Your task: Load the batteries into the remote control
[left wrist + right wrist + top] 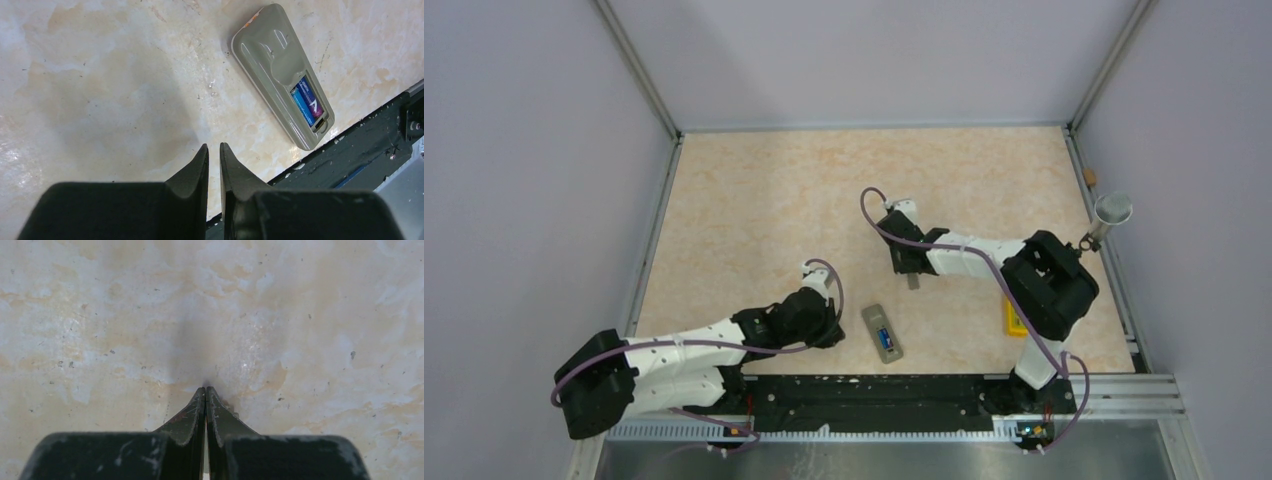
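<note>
- Top external view, far left: the left arm (684, 355) lies low along the near edge of the worktop (754, 210), reaching toward the middle.
- Left wrist view: the left fingers (204, 152) stand slightly apart with a slim gap and nothing between them, hanging over bare worktop.
- Just right of them the remote control (882, 333) lies flat and slanted, grey back up, close to the black rail (874, 400) at the front edge and touching neither arm.
- The batteries (306, 102) sit in its open recess, blue, apparently two side by side, at the end nearest the rail.
- Further right and a little beyond the remote, the right fingers (201, 395) are closed on a thin grey piece, apparently the battery cover, tips down close to the worktop.
- A small yellow thing (1014, 318) lies partly hidden under the right arm (969, 255).
</note>
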Controlling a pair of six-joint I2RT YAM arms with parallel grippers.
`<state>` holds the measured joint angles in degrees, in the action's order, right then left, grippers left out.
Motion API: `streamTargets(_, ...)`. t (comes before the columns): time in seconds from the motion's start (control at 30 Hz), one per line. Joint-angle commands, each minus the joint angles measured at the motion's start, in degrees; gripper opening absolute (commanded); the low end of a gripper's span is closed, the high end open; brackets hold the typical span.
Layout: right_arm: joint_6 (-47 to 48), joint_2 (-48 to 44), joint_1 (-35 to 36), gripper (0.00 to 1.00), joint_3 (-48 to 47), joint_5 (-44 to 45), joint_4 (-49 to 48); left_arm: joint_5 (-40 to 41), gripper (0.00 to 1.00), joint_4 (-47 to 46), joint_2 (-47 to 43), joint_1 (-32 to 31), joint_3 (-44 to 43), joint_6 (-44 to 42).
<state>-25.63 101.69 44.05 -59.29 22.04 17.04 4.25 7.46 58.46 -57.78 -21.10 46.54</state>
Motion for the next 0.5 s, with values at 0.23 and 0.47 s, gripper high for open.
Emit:
streamTargets(0.23,-2.7,-4.2,-1.2,0.00,7.4,2.7,2.7,-1.3,0.13,-3.4,1.5,0.3,-1.7,-0.8)
streamTargets(0.47,-4.7,-7.3,-1.2,0.00,10.3,4.4,4.3,-2.5,0.12,-4.1,1.8,0.3,-1.4,-0.6)
